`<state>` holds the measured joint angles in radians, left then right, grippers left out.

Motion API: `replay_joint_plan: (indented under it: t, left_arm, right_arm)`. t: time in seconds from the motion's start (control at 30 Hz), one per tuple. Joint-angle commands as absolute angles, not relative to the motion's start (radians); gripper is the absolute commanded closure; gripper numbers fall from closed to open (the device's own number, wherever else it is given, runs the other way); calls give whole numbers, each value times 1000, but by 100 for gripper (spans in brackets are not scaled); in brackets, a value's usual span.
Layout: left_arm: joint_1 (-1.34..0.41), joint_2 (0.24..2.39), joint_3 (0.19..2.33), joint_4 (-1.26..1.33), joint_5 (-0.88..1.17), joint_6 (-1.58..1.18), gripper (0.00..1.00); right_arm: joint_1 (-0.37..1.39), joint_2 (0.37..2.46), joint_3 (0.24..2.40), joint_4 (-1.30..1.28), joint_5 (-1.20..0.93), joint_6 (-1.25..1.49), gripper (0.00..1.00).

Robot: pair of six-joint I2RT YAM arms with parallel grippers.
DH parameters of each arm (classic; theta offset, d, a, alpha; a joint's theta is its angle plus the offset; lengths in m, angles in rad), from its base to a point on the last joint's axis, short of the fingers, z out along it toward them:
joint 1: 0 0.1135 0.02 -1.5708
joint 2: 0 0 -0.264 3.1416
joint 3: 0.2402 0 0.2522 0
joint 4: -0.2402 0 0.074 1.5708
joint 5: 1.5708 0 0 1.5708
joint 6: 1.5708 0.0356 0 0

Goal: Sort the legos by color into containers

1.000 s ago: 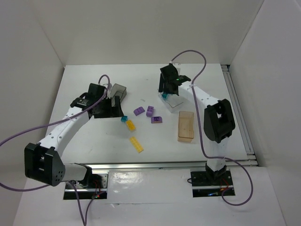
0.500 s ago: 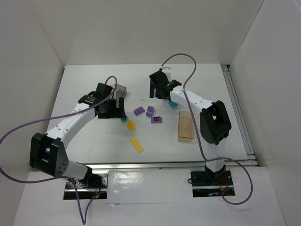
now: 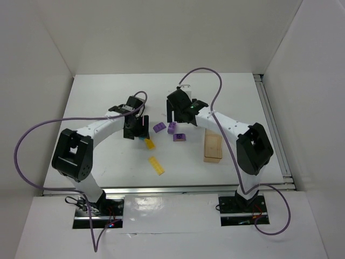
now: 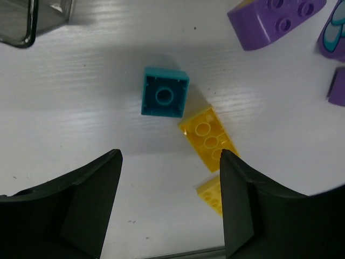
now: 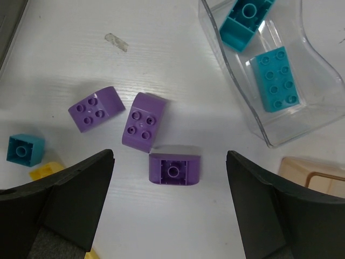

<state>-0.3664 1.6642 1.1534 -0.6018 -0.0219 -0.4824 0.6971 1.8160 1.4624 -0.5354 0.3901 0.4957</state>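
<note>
My left gripper (image 4: 170,205) is open and empty, above the table just near of a teal brick (image 4: 164,93) that touches a yellow brick (image 4: 208,135). A second yellow brick (image 4: 211,195) lies by its right finger. My right gripper (image 5: 170,210) is open and empty above three purple bricks (image 5: 94,109) (image 5: 143,122) (image 5: 174,169). The nearest one lies upside down between the fingers' lines. The clear bin (image 5: 253,108) holds two teal bricks (image 5: 245,21) (image 5: 276,78). In the top view both grippers (image 3: 137,132) (image 3: 178,113) hover mid-table.
The tan-orange bin (image 3: 212,147) stands right of the purple bricks and shows at the edge of the right wrist view (image 5: 315,172). A corner of the smoky grey bin (image 4: 32,19) is beyond the teal brick. A long yellow brick (image 3: 157,165) lies nearer the table's front.
The left gripper swung right, away from the grey bin, to over the teal and yellow bricks. The right gripper moved left from the clear bin to over the purple bricks.
</note>
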Motion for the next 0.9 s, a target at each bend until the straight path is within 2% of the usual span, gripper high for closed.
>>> replay_joint_plan:
  t: [0.0,0.2,0.3,0.6,0.7,0.87]
  left_arm:
    - [-371,1700,1222,-568,-80,-532,22]
    - [-371,1743,1244,-525,-124,-580,25]
    - [-371,1788,1284,-535,-147,-592,31]
    - [-390,1856,1302,-568,-185,-603,32]
    - [-399,1865,1293,-568,-196,-624,38]
    - [-408,1887,1302,-580,-206,-624,55]
  right_arm:
    - [692,1726,1451,-529,439,495,8]
    - [683,1715,1414,-529,439,486,8]
    - [683,1715,1405,-538,439,486,8]
    - [673,1715,1387,-519,428,477,8]
    - [673,1733,1378,-518,417,477,8]
    - [673,1714,1368,-529,440,477,7]
